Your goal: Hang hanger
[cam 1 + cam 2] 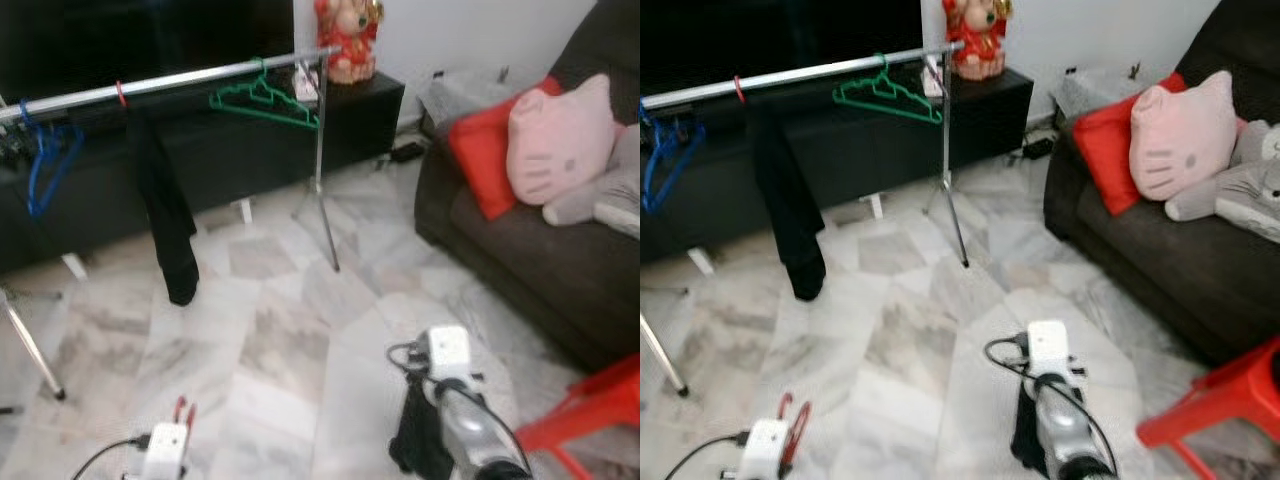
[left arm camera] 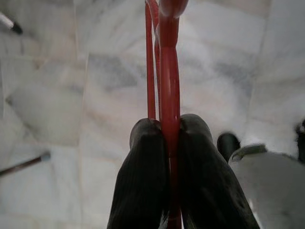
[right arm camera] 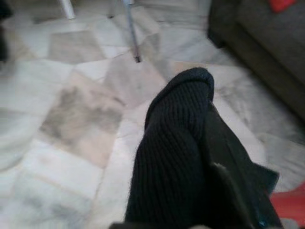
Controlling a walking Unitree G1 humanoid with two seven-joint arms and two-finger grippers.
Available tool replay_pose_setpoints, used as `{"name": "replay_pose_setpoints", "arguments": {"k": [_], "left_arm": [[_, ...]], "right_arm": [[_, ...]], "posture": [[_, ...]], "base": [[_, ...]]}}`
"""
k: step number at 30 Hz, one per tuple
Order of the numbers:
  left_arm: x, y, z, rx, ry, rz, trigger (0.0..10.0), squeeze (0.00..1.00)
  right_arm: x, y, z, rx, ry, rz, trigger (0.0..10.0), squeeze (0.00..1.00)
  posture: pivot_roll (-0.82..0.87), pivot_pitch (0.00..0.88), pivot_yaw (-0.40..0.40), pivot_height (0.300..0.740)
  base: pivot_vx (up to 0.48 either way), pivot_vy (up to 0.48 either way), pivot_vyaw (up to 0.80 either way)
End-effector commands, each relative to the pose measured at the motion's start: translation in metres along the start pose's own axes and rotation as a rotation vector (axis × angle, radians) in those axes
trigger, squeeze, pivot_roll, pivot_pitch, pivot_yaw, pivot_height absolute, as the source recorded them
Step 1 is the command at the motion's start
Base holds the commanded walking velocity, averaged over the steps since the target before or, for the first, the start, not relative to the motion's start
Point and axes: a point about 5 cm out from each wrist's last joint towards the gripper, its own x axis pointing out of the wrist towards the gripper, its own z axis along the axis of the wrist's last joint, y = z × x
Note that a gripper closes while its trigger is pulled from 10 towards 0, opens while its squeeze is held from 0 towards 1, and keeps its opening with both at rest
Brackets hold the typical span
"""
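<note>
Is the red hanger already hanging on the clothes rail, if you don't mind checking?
No, the red hanger is clamped between the left gripper fingers, high above the floor.

Pale marble floor (image 1: 280, 330) carries the clothes rack's feet (image 1: 336, 268), dark sofa (image 1: 520, 260), and a red stool (image 1: 590, 410) beside the right fingers (image 3: 190, 157).
</note>
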Motion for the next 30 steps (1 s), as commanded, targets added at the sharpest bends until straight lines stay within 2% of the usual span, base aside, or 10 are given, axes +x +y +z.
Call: {"name": "replay_pose_setpoints", "arguments": {"k": [1, 14, 18, 30], "left_arm": [[0.0, -0.007, 0.001, 0.007, -0.005, -0.026, 10.0, 0.0], [0.0, -0.006, 0.001, -0.001, -0.009, -0.025, 10.0, 0.0], [0.0, -0.007, 0.001, -0.004, -0.008, -0.026, 10.0, 0.0], [0.0, -0.008, 0.002, -0.008, -0.009, -0.025, 10.0, 0.0]], "right_arm": [[0.002, -0.01, 0.006, -0.009, -0.028, -0.025, 10.0, 0.0], [0.004, -0.012, 0.008, 0.008, -0.011, -0.045, 10.0, 0.0], [0.004, -0.012, 0.008, 0.011, -0.016, -0.041, 10.0, 0.0], [0.008, -0.009, 0.017, -0.014, -0.041, -0.02, 10.0, 0.0]], "posture": [[-0.1, 0.0, 0.011, 0.727], [-0.1, 0.0, 0.012, 0.727], [-0.1, 0.0, 0.012, 0.727], [-0.1, 0.0, 0.011, 0.727]], "base": [[0.0, 0.0, 0.0], [0.0, 0.0, -0.06], [-0.311, 0.0, -0.8], [-0.355, 0.0, 0.0]]}}
